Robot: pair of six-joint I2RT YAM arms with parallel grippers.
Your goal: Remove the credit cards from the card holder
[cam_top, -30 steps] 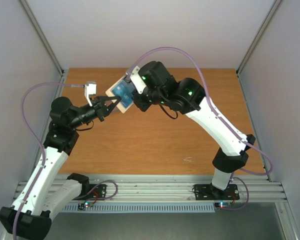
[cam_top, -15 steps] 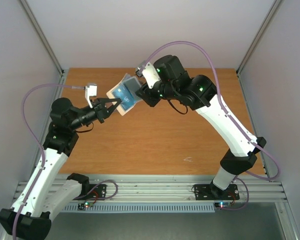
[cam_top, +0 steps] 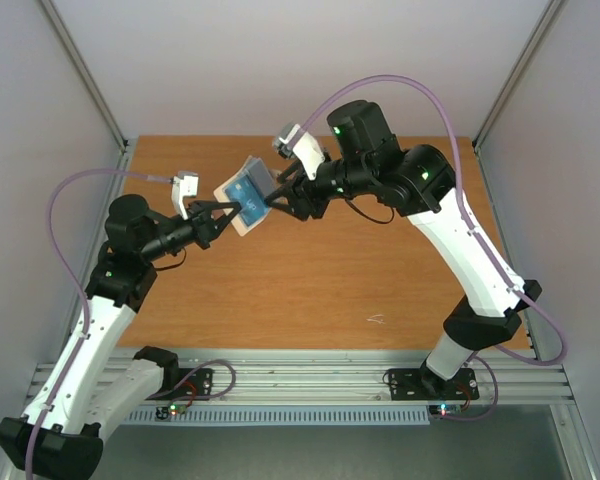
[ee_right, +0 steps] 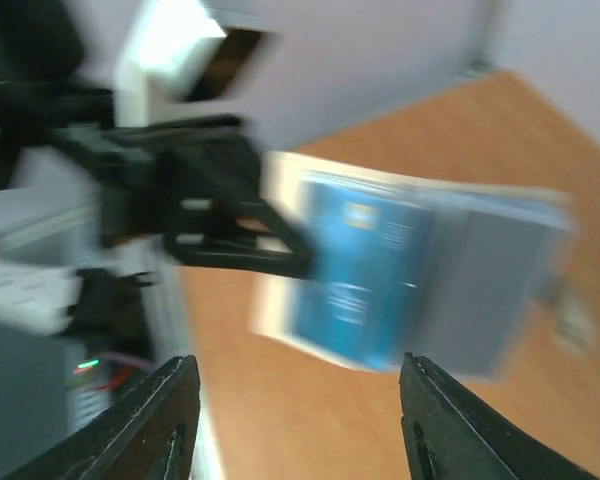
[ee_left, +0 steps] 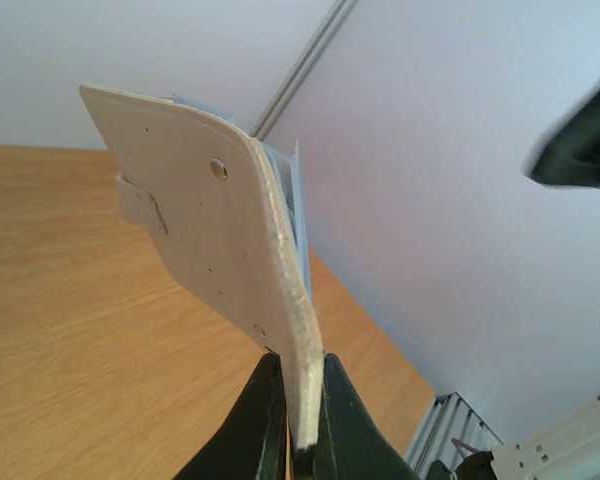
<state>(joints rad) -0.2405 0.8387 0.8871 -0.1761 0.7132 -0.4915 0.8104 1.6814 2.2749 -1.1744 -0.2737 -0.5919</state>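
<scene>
Zero cards are seen lying on the table [cam_top: 330,285] from above. The card holder [cam_top: 238,220] is held aloft, pinched by the left gripper [cam_top: 223,212], with a blue card [cam_top: 246,187] showing inside.

Left wrist: the holder's edge is clamped between the fingers.

Right wrist, blurred: the right gripper [ee_right: 298,372] is spread and empty, facing the holder.

Removal is judged not yet done.
</scene>
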